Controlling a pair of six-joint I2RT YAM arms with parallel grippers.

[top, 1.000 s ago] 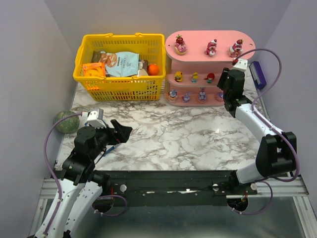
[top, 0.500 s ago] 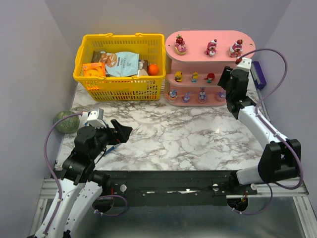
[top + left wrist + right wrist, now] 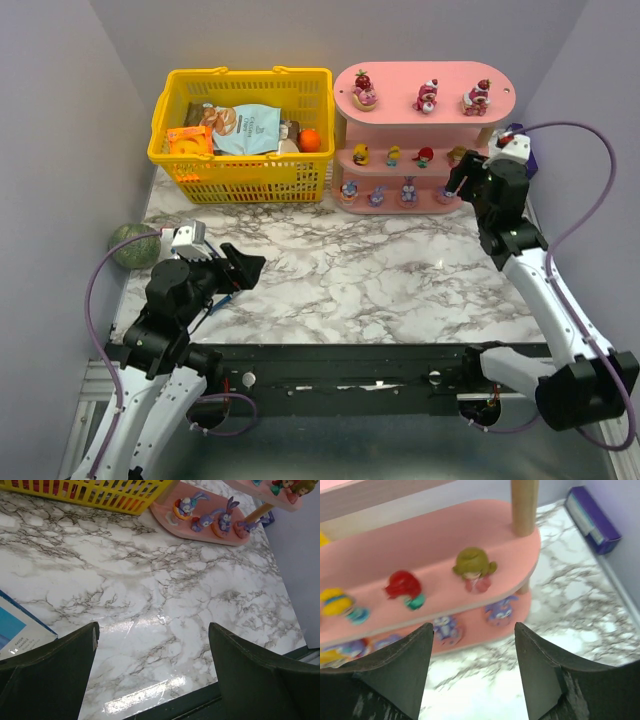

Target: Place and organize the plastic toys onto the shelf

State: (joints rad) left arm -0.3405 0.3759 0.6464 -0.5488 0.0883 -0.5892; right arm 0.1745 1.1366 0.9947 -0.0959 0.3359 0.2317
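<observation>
The pink shelf (image 3: 400, 112) stands at the back right. Three strawberry-topped toys (image 3: 427, 96) sit on its top board, small round ones (image 3: 393, 155) on the middle board and purple bunnies (image 3: 377, 195) on the bottom. My right gripper (image 3: 463, 182) hangs open and empty just off the shelf's right end. In the right wrist view an olive-haired figurine (image 3: 474, 569) and a red-haired one (image 3: 404, 587) stand on the middle board (image 3: 445, 540), beyond the gripper (image 3: 474, 630). My left gripper (image 3: 248, 272) is open and empty, high over the table's left side (image 3: 152, 630).
A yellow basket (image 3: 243, 130) with snack packets and an orange ball (image 3: 310, 140) stands left of the shelf. A green speckled ball (image 3: 134, 245) lies at the left edge. A purple box (image 3: 520, 150) lies right of the shelf. A blue-and-white card (image 3: 15, 630) lies beneath the left gripper.
My right gripper has drawn back to the right, away from the shelf's middle board, and its jaws have widened. The olive-haired figurine now stands uncovered there. The left arm has hardly moved.
</observation>
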